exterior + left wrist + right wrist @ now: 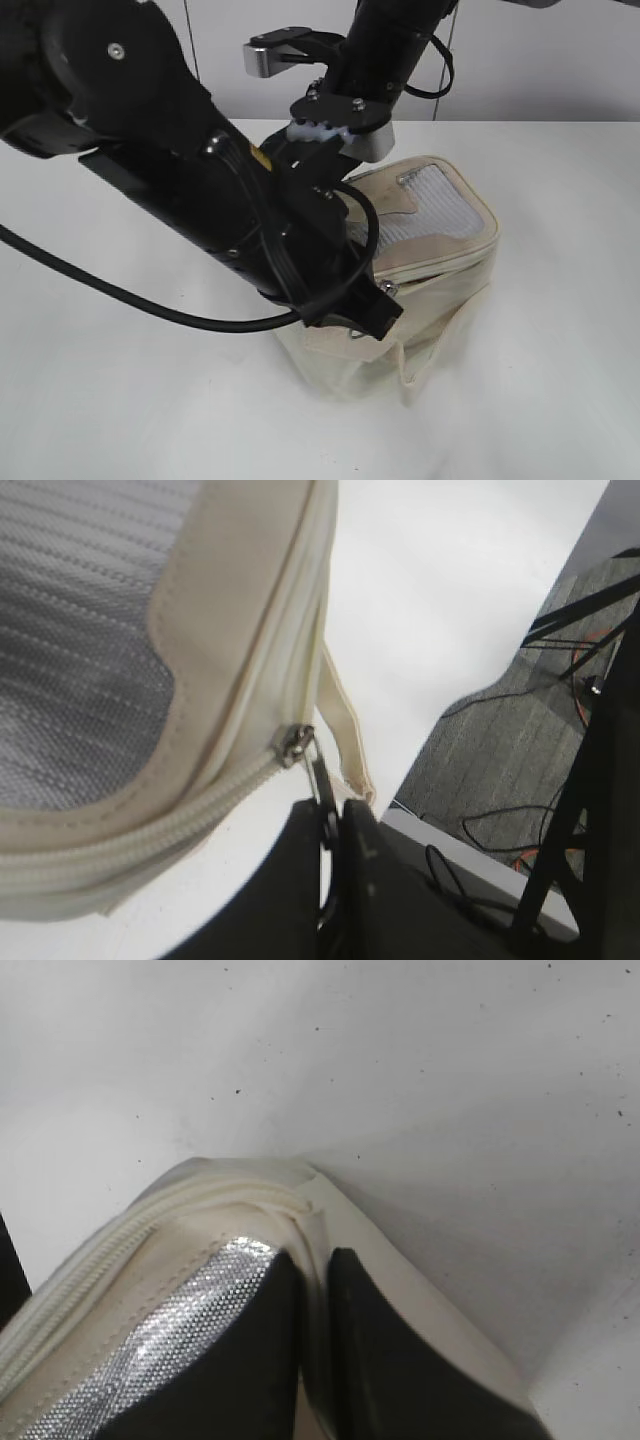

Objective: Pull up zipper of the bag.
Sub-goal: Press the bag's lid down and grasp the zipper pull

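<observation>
The cream bag (440,300) stands on the white table, its grey mesh lid (440,205) tilted up. In the left wrist view the zipper (150,830) runs along the lid rim to a silver pull (297,742). My left gripper (330,815) is shut on that pull's tab, at the bag's front rim (375,310). A loose cream strap (340,710) hangs beside it. My right gripper (317,1270) is shut on the fabric edge of the lid at the bag's (200,1260) far corner. In the exterior view the right gripper (340,160) is partly hidden behind the left arm.
The white table (560,380) spreads all round the bag. A black cable (120,295) loops below the left arm. Past the table's edge lies grey floor (500,730) with cables and a dark stand (590,780).
</observation>
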